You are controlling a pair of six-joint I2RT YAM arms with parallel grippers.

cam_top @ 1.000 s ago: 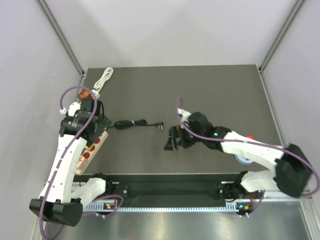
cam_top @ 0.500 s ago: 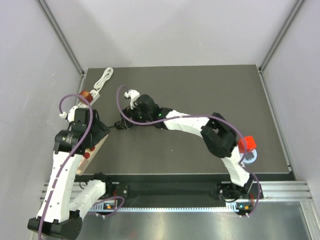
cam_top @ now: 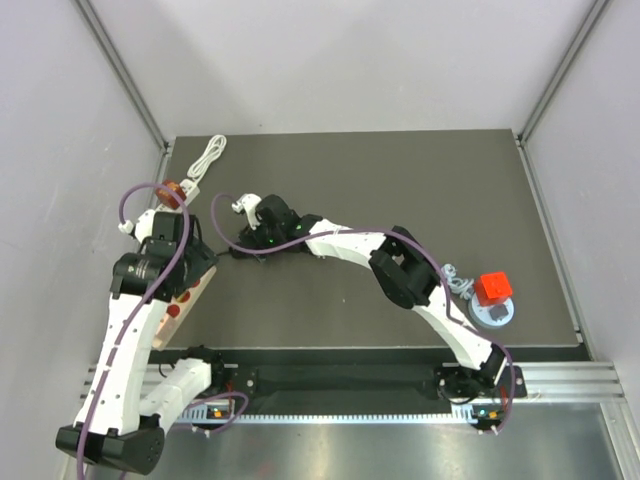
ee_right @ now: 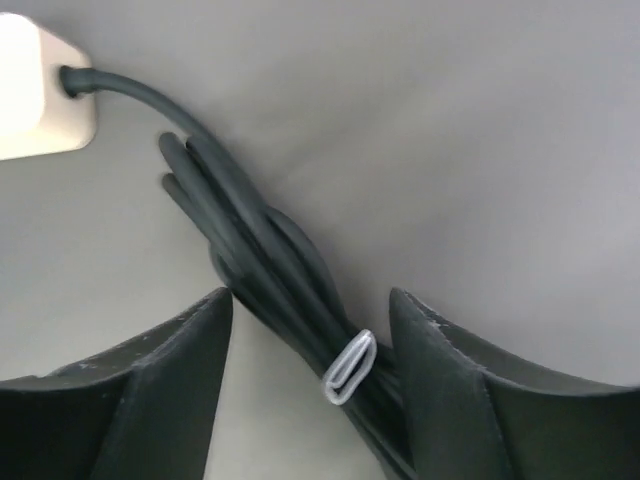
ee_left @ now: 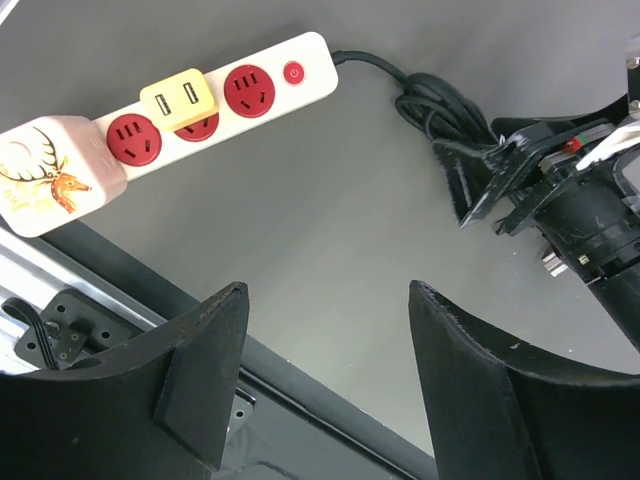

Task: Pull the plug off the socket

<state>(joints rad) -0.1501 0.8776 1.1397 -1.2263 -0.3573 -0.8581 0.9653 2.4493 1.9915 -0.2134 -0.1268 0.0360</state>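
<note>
A cream power strip with red sockets lies at the upper left of the left wrist view. A yellow plug sits in its socket between two bare ones, and a deer-printed block sits on the strip's end. My left gripper hangs open above the mat, short of the strip, with nothing between its fingers. The strip's black cord bundle, bound by a clear tie, runs between the fingers of my right gripper. That gripper is open, with a gap on its left side.
A coiled white cable lies at the back left corner. A red cube sits on a grey disc at the right. My right arm stretches across the middle of the mat. An orange object lies by my left wrist.
My right arm swung from the mat's centre to the left, down over the cord bundle, and its jaws narrowed around it. My left arm shifted slightly toward me and its jaws narrowed a little.
</note>
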